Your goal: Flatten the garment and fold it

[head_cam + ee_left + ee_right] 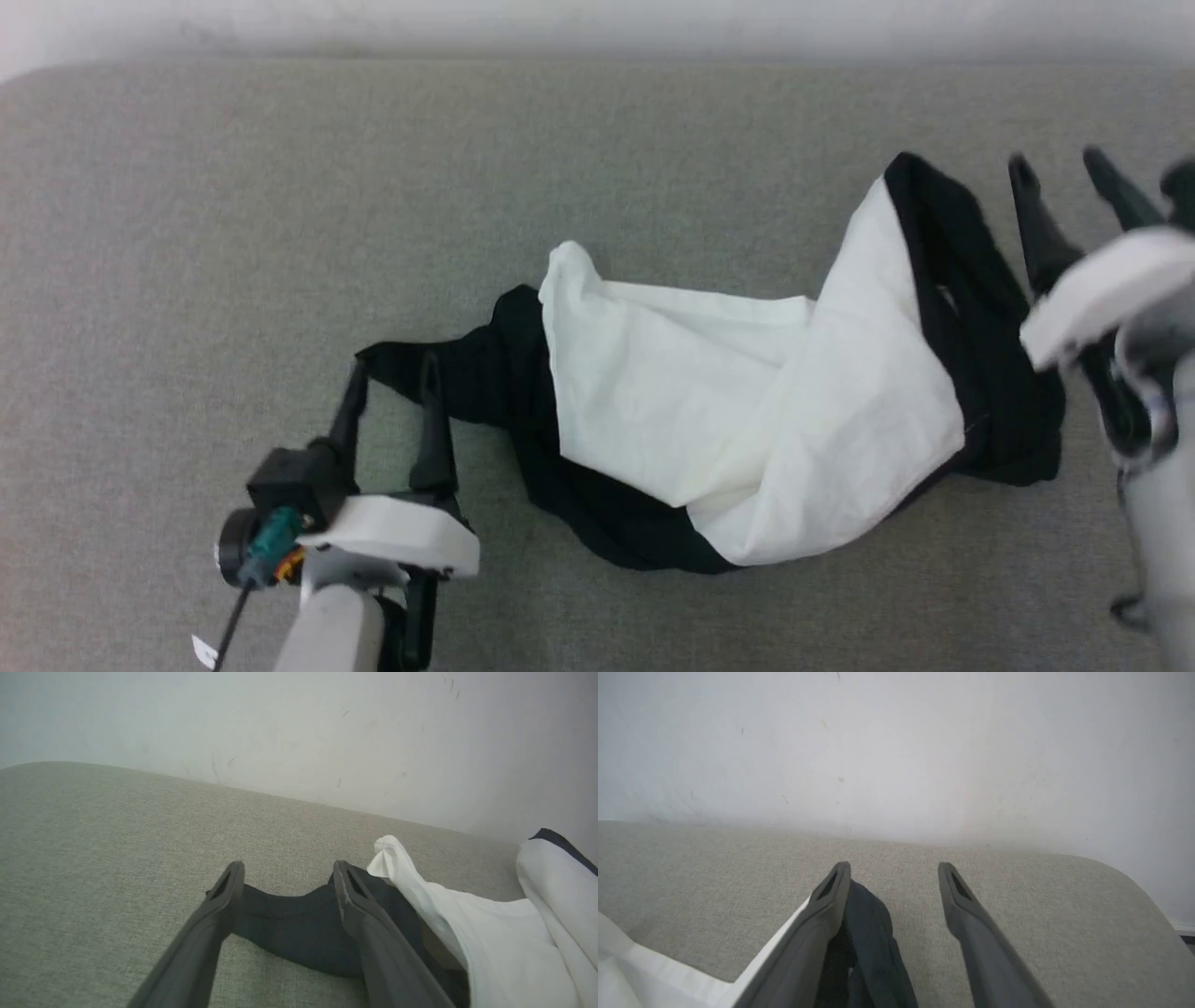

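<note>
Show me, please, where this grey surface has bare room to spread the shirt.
The widest bare stretch lies between the shirt and the wall, and over the grey surface left of the left claw. A strip runs along the shirt's near side. It is crowded where the right claw stands beside the shirt.

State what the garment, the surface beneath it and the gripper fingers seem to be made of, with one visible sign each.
The garment: thin soft matte cloth, probably cotton knit; it creases and slumps in loose folds.
The surface: grey woven upholstery-like fabric, matte; fine weave grain shows.
The fingers: dark matte plastic or rubber, likely; smooth, rigid, moulded slots near the tips.
</note>
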